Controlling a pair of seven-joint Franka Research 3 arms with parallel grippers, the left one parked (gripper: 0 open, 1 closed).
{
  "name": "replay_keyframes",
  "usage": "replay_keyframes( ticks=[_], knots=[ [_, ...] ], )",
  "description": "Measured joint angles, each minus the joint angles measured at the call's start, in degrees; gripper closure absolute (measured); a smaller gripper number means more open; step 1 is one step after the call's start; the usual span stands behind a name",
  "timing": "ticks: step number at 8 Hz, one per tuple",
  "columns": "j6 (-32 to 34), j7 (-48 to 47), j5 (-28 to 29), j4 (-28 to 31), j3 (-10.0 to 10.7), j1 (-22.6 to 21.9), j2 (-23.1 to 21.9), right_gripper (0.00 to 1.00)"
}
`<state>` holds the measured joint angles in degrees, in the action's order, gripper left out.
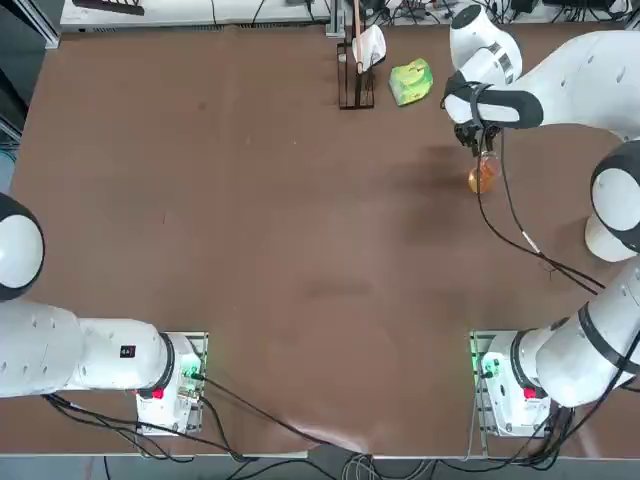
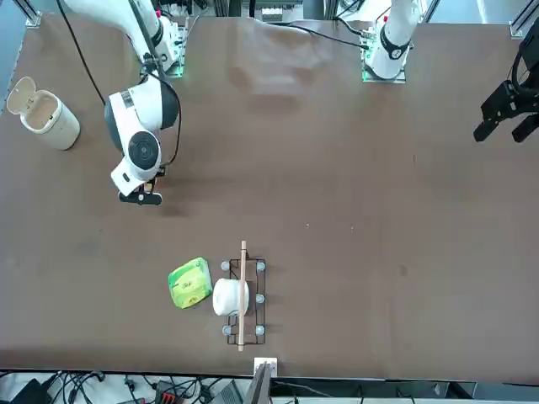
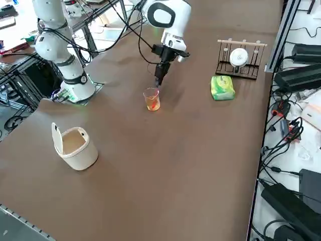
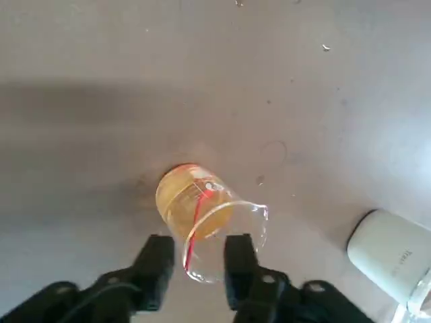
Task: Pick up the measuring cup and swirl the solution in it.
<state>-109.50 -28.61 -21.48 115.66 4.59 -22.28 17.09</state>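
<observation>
The measuring cup [image 3: 151, 99] is a small clear glass vessel standing upright on the brown table at its right side, also seen from above [image 1: 483, 177]. The amber-orange solution [image 4: 185, 198] fills its bottom. My right gripper [image 3: 158, 80] hangs point-down just above the cup's rim, toward the table's far edge. In the wrist view the right gripper [image 4: 199, 259] is open, its two black fingers apart with the cup's rim [image 4: 225, 239] showing between and beyond them. In the front view the gripper [image 2: 141, 199] hides the cup.
A white lidded container [image 3: 75, 145] stands near the table's right edge, close to the arm's base. A green-yellow lumpy object [image 1: 411, 81] and a wire rack [image 1: 357, 90] holding a white cup-shaped object [image 1: 370, 45] sit at the far edge.
</observation>
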Motion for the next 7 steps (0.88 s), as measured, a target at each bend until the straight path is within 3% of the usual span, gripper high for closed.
replay_keyframes(
  ticks=[2, 3, 7],
  knots=[
    [0.0, 0.06, -0.01, -0.33, 0.0, -0.01, -0.01, 0.1],
    [0.08, 0.32, -0.01, -0.96, 0.0, -0.01, -0.05, 0.02],
    [4.84, 5.53, 3.23, -8.73, 0.21, 0.2, -0.37, 0.0]
  ],
)
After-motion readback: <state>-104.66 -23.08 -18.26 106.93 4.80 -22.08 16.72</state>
